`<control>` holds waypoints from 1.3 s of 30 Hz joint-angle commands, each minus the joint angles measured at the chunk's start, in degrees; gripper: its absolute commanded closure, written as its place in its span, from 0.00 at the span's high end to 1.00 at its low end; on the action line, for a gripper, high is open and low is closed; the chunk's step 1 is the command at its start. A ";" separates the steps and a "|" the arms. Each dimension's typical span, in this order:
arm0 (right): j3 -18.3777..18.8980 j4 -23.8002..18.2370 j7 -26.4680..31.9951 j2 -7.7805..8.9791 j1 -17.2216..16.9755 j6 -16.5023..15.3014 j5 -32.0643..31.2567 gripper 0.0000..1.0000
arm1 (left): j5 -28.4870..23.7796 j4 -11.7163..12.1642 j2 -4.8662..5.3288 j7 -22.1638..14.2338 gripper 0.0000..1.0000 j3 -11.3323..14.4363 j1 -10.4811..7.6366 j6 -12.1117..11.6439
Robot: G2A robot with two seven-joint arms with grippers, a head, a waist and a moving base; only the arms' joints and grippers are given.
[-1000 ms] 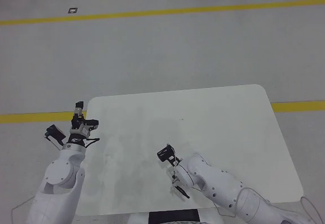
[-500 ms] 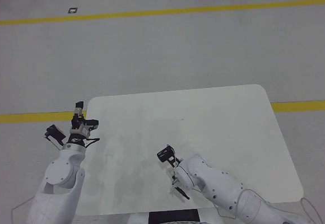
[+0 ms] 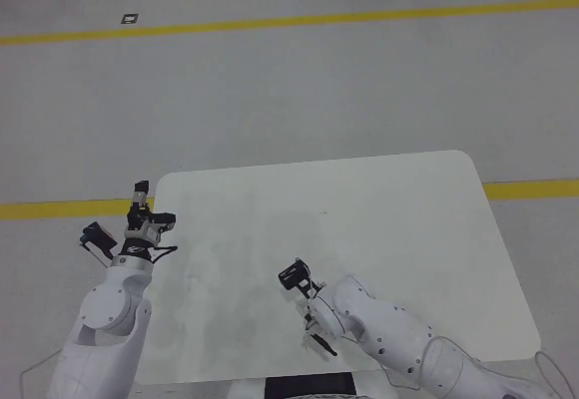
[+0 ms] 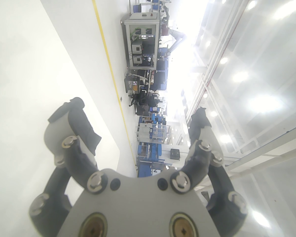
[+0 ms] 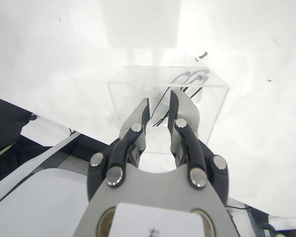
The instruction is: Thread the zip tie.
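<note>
- A white table point(image 3: 389, 209) stands on a grey floor with yellow lines point(image 3: 270, 22) painted on it.
- The right gripper point(image 5: 159, 104) is over the near side of the table, close to the edge by the robot.
- Its two fingers point(image 5: 174, 104) are close together, with only a small gap between them.
- Right under the gripper a clear box point(image 5: 214, 104) sits on the table.
- The fingers point down at the box.
- Black zip ties point(image 5: 194, 77) lie inside the box, and their heads are bunched up at the side far from the gripper.
- One thin tie point(image 5: 160, 103) shows in the gap between the two fingers.
- I cannot tell if the fingers touch the thin tie, but they are not pressed shut on it.
- A small brown crumb point(image 5: 202, 55) lies on the table just past the box.
- The left gripper point(image 4: 137, 109) is by the left edge of the table, well apart from the box and the right gripper.
- Its fingers point(image 4: 71, 124) are spread very wide, and there is nothing between them.
- The left gripper points along the table edge, out at the room.
- Far off that way stands a grey metal cabinet point(image 4: 141, 43).
</note>
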 commanded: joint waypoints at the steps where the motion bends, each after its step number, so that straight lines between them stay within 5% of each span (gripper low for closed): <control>1: -0.18 0.37 0.00 -0.09 0.18 0.00 0.18 0.18 | 0.00 0.00 0.00 0.00 1.00 0.00 0.00 0.00; 10: -1.14 1.94 0.00 -0.71 1.12 0.00 0.22 0.18 | 0.00 0.00 0.00 0.00 1.00 0.00 0.00 0.00; 17: -0.96 2.21 0.00 -1.16 0.90 0.00 -0.91 0.00 | 0.00 0.00 0.00 0.00 1.00 0.00 0.00 0.00; 23: -0.33 1.49 0.00 -1.34 0.19 0.00 -2.15 0.00 | 0.00 0.00 0.00 0.00 1.00 0.00 0.00 0.00; 39: 4.46 -10.42 0.00 1.60 -5.02 -1.41 -0.83 0.00 | 0.00 0.00 0.00 0.00 1.00 0.00 0.00 0.00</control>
